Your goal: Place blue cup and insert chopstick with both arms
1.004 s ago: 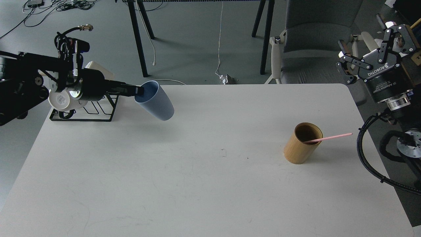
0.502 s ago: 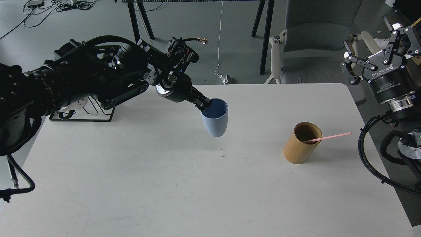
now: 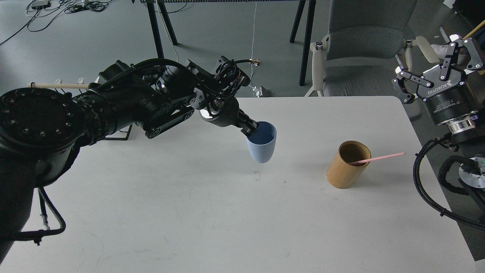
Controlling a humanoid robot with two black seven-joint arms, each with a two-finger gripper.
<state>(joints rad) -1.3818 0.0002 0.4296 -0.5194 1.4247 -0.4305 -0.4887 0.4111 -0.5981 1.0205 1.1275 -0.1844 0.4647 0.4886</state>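
Note:
My left gripper (image 3: 251, 128) is shut on the left rim of the blue cup (image 3: 262, 146), a pale blue tumbler with a darker inside, held nearly upright near the middle of the white table (image 3: 189, 212). The pink chopstick (image 3: 379, 158) leans out to the right of the tan bamboo holder (image 3: 346, 167), which stands right of the cup. My right gripper (image 3: 435, 60) is open and empty, raised off the table's right edge, above and right of the holder.
A black wire rack (image 3: 125, 133) with a pale wooden rod (image 3: 60, 85) stands at the table's back left, mostly hidden behind my left arm. A grey chair (image 3: 360, 45) and black table legs (image 3: 307, 41) stand behind the table.
My left arm has carried the blue cup from the rack at the back left to the right and down toward the table's middle, turning it upright. The right gripper has barely shifted.

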